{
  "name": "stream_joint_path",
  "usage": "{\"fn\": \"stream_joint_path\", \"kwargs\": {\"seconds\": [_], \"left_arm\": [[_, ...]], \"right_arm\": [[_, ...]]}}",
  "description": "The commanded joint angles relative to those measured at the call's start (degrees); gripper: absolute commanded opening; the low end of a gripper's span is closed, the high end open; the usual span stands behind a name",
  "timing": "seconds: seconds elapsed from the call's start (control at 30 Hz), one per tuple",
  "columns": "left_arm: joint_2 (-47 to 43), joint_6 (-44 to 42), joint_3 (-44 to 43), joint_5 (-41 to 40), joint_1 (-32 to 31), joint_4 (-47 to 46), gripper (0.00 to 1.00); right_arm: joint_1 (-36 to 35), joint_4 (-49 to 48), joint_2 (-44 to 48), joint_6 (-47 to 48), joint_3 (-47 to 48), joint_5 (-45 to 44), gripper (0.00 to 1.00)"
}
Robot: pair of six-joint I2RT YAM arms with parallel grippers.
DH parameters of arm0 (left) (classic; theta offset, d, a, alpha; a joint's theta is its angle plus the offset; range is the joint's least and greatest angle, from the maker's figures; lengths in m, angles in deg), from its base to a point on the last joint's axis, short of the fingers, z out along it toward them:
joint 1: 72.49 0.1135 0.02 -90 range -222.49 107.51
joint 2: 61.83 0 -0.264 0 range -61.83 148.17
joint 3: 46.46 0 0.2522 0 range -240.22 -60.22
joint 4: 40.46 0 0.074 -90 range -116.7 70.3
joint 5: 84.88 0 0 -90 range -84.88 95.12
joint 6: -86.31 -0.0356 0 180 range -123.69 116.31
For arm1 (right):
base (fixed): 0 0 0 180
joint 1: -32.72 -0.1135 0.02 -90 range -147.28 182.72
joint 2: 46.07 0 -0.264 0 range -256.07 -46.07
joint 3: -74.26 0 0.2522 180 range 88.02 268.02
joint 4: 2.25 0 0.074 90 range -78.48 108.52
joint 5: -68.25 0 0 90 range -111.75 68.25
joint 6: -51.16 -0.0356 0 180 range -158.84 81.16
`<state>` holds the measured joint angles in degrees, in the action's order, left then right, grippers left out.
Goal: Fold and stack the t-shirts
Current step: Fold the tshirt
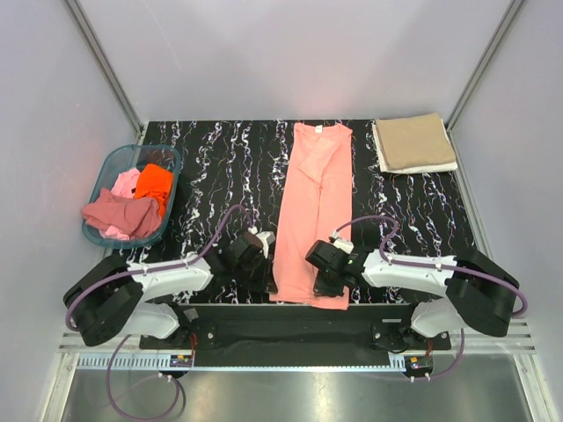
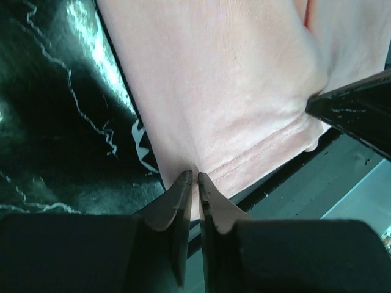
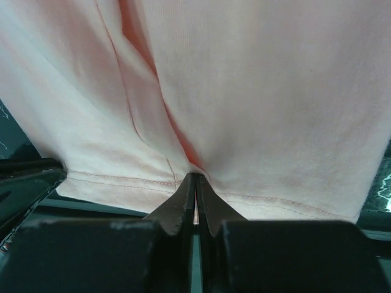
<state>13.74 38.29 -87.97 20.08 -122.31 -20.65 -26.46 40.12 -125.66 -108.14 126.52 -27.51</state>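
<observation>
A salmon-pink t-shirt point(image 1: 312, 211) lies folded lengthwise as a long strip down the middle of the table. Its hem is at the near edge. My left gripper point(image 1: 271, 283) is shut on the hem's left corner point(image 2: 201, 168). My right gripper point(image 1: 327, 288) is shut on the hem point(image 3: 201, 168) further right, where a fold line meets it. The cloth bunches slightly at both pinches. A tan t-shirt point(image 1: 413, 142) sits folded at the back right. More t-shirts, orange point(image 1: 155, 182), light pink and dusty rose point(image 1: 119, 214), are heaped in the basket.
The translucent teal basket point(image 1: 100, 172) stands at the table's left edge. The black marbled table point(image 1: 211, 167) ends just below the hem at a wide black bar. The other arm's dark finger shows at the side of each wrist view.
</observation>
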Motion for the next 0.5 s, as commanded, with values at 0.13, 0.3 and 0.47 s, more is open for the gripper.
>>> {"fn": "stream_joint_path", "kwargs": {"seconds": [0.13,0.3,0.47], "left_arm": [[-9.63,1.53,-1.68,-1.08,-0.8,5.11,0.24],[-10.98,-0.22,-5.29,-1.77,-0.89,7.05,0.3],[-8.16,-3.13,-6.79,-6.17,-0.1,10.57,0.39]], "right_arm": [[-0.67,2.16,6.36,-0.31,-0.1,-0.57,0.13],[0.98,3.56,11.29,3.19,1.66,-2.85,0.26],[17.03,3.22,9.81,18.88,4.29,-1.45,0.28]]}}
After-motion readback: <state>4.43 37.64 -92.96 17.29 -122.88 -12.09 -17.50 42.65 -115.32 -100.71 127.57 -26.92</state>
